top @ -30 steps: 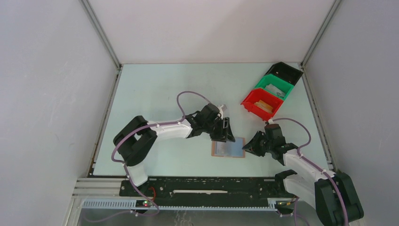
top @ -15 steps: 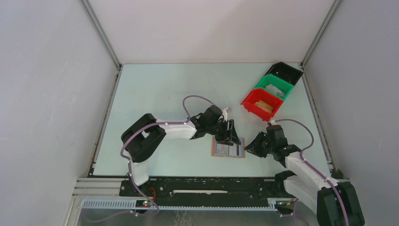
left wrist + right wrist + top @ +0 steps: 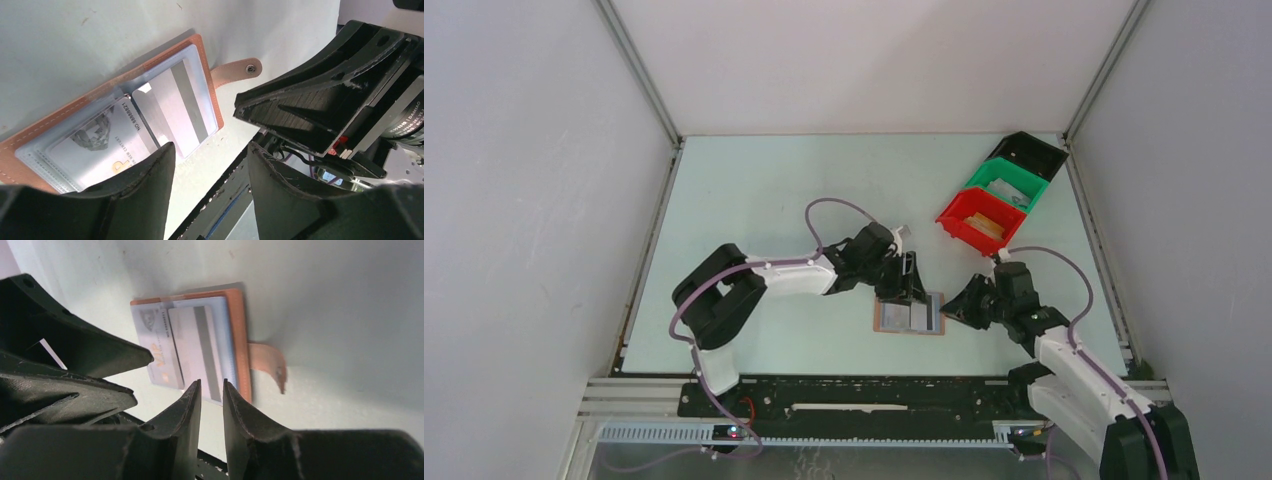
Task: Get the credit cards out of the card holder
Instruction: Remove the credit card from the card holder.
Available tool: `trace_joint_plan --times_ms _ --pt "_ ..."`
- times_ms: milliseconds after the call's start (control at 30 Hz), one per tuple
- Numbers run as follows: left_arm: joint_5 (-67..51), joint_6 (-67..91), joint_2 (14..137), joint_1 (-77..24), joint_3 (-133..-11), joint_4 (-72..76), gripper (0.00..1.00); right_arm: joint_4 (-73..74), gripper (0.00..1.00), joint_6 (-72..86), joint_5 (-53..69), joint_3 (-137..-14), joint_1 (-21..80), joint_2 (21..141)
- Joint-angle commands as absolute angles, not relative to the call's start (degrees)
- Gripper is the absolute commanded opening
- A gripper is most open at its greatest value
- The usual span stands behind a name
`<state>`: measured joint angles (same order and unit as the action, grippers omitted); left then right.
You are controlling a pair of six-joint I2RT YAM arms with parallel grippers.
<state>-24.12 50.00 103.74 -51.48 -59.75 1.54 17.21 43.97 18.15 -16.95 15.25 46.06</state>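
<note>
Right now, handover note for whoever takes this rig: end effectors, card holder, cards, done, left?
Left end effector: open, empty, over the card holder.
Right end effector: slightly open, empty, by the holder's strap side.
Card holder: lying open on the table, striped card and printed card in its sleeves.
Done: holder opened; red bin and green bin hold flat items, possibly cards.
Left: pull both cards out.

The left gripper (image 3: 904,290) has stayed over the card holder's (image 3: 908,322) 12 o'clock edge. The right gripper (image 3: 954,308) has stayed beside the holder's 3 o'clock edge. A dark-striped card (image 3: 933,314) now shows on the holder's right half.
</note>
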Motion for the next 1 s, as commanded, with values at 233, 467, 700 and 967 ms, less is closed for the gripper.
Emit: trace_joint_plan --times_ms 233,467,700,967 --pt "-24.3 50.9 103.1 -50.9 -57.7 3.4 0.60 6.3 0.30 44.0 20.0 -20.0 17.9 56.2" --pt "-24.7 52.4 104.9 -50.9 -56.9 4.8 0.60 4.4 0.29 43.3 19.7 -19.9 17.9 60.3" --pt "-24.5 52.6 106.0 -50.8 -56.2 4.8 0.59 3.5 0.29 43.0 18.2 -18.9 17.9 63.7" --pt "-24.1 52.7 107.1 -50.8 -56.1 4.4 0.59 0.6 0.28 43.7 18.4 -17.0 17.9 67.3"
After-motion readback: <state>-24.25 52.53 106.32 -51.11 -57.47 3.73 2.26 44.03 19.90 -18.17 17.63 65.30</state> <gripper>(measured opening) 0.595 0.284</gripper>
